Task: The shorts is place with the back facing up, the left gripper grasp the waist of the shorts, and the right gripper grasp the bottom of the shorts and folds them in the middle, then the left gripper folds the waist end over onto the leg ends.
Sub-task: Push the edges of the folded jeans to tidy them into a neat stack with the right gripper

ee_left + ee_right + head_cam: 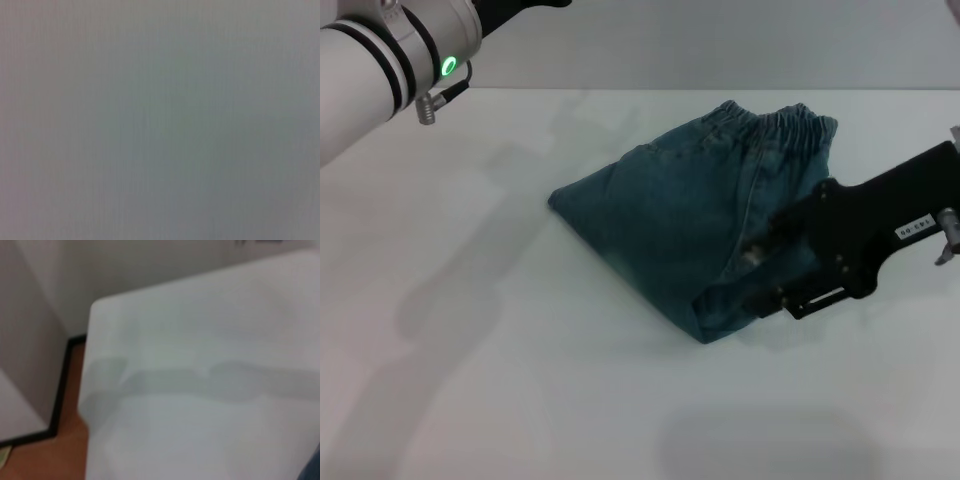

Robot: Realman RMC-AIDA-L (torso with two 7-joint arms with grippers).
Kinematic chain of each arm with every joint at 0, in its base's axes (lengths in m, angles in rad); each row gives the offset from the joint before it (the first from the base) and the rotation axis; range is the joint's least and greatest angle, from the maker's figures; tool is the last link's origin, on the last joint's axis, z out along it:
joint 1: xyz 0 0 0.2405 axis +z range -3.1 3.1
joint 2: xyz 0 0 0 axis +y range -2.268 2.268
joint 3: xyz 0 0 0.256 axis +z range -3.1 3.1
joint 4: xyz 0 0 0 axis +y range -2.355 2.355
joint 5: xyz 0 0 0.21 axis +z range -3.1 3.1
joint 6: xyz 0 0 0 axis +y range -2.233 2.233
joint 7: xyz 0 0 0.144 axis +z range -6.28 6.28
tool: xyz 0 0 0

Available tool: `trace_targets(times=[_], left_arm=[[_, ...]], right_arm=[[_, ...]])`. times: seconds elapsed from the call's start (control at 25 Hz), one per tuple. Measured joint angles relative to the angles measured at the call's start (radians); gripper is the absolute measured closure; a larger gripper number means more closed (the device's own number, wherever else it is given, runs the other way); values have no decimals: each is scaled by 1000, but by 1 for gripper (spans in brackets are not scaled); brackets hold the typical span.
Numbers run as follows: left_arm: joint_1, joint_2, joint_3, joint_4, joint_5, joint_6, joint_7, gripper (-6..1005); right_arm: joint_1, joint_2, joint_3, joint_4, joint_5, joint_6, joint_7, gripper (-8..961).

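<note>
White table (500, 300), folded shorts (670, 220), right hand (760, 275) seemingly touching them

A white table (210, 405) fills most of the right wrist view, one rounded corner visible. Soft grey shadows band across it. Beyond the edge lie an orange-brown floor (50, 455), a black baseboard (60, 390) and pale walls (30, 340).

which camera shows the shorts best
The head view: the whole folded shorts lie on the table, the right gripper over their near end. The right wrist view catches only a blue sliver; the left wrist view shows none.
</note>
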Motion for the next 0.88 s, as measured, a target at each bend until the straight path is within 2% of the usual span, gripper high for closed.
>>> trace_targets(times=[0.08, 0.16, 0.32, 0.44, 0.6, 0.88], left_arm=[[0, 0, 0, 0, 0, 2, -1, 157], [0, 0, 0, -1, 0, 6, -2, 157], [2, -1, 0, -2, 0, 8, -3, 157], [2, -2, 1, -7, 0, 7, -3, 157], [4, -2, 1, -16, -1, 3, -4, 157], [4, -3, 1, -26, -8, 1, -5, 157]], right_arm=[[23, -1, -5, 11, -46, -10, 16, 350], [50, 8, -10, 33, -104, -13, 24, 350], [100, 48, -22, 102, -230, 16, 25, 350], [123, 67, -66, 155, -294, 68, 27, 350], [144, 69, -126, 224, -300, 130, 37, 350], [150, 71, -179, 271, -297, 222, 40, 350]])
